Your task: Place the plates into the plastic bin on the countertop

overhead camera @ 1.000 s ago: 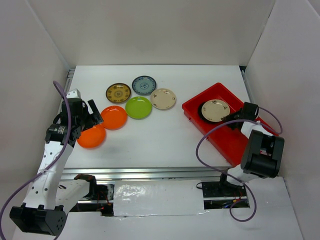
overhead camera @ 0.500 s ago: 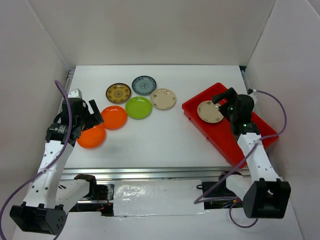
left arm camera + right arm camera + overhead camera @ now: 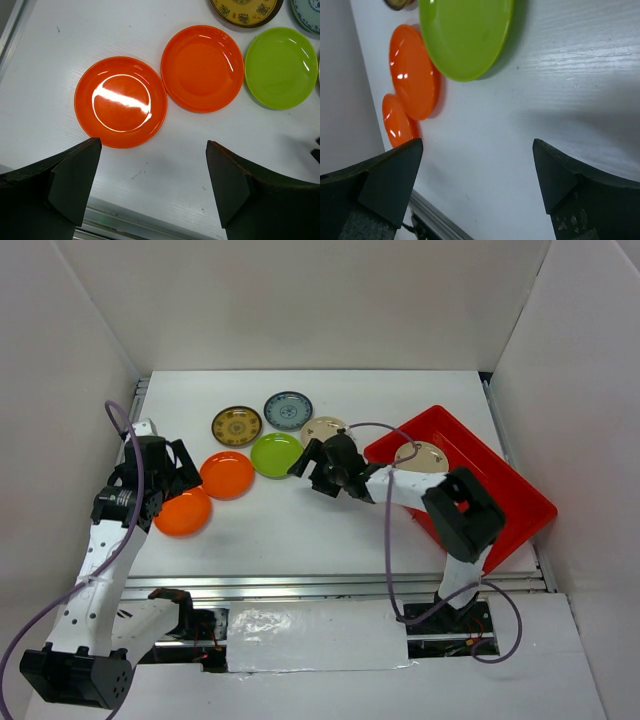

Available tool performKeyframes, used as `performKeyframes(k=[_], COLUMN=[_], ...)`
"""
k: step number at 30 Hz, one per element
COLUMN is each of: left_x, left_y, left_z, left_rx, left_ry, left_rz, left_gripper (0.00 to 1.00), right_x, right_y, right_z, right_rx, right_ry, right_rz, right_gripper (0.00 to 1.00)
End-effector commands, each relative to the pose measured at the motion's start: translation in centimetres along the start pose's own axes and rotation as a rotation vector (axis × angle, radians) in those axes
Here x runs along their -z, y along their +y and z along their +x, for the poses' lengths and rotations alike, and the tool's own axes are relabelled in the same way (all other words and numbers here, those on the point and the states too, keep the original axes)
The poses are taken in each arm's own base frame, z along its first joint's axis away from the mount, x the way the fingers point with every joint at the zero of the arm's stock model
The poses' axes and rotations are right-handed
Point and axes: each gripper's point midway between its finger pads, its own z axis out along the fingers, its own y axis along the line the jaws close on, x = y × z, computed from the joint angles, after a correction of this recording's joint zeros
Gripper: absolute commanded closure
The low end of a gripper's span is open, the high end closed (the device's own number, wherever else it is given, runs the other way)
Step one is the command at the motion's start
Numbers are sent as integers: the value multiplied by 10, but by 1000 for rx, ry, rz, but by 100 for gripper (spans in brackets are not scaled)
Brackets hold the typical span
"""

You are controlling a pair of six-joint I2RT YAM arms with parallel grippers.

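Observation:
Several plates lie on the white countertop [image 3: 300, 535]: yellow-brown patterned [image 3: 237, 425], blue-grey patterned [image 3: 288, 410], beige [image 3: 318, 427] partly behind my right arm, lime green [image 3: 274, 456], and two orange ones [image 3: 228, 476] [image 3: 183, 513]. Another beige plate [image 3: 422, 456] lies in the red plastic bin [image 3: 500, 495]. My right gripper [image 3: 310, 461] hovers open and empty just right of the green plate [image 3: 465, 35]. My left gripper [image 3: 188, 470] is open and empty, above the near edge of one orange plate [image 3: 120, 102], with the other orange plate [image 3: 202, 67] beyond.
White walls close in the back and both sides. A metal rail [image 3: 330, 585] runs along the countertop's front edge. The right arm's purple cable [image 3: 390, 540] loops over the surface between the plates and the bin.
My right gripper opened, left the beige plate in the bin and swung left across the counter to the green plate. The left arm has barely moved.

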Motion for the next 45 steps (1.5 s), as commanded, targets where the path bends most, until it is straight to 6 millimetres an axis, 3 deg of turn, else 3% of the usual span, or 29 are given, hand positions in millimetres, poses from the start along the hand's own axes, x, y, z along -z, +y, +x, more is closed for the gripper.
performKeyframes(k=[1,3,4,9,14,16,23,27,32,33,35,40,42,45], left_x=[3,2,3,5,6,6,7,8,9,8,8,9,9,9], left_y=[-3,-4,-5,-7,-7,-7,-8,-8,-7,-8,-7,-8,-8,-8], left_z=[-12,-10,-10,-12,-13,-13,-13,-13,-14,-13,-14,-14,-14,-14], left_rx=[18,12,13,8,9,9,7,8,8,7,7,9,9,8], left_ry=[-33,-25,-24,-33,-42,-41,-42,-45,-49,-47,-48,-49,-50,-50], left_rz=[4,14,17,37,39,39,46,46,46,46,44,48,50,53], left_gripper=[1,1,1,1,1,1,1,1,1,1,1,1,1,1], right_x=[-32,-44,-56,-92,-107,-107,-110,-112,-114,-114,-113,-97,-85,-56], right_y=[23,30,21,17,6,-1,-16,-16,-15,-14,-14,-13,-4,26], right_z=[-36,-46,-41,-50,-51,-50,-44,-44,-44,-44,-43,-41,-45,-56], right_rx=[-198,-251,-270,-337,-397,-412,-424,-405,-399,-397,-397,-403,-399,-360], right_ry=[-149,-190,-185,-158,-144,-153,-128,-120,-107,-109,-104,-109,-144,-158], right_rz=[-35,-29,7,25,63,86,124,152,158,153,156,142,106,4], right_gripper=[3,5,6,13,29,39,44,65,68,74,100,100,100,100])
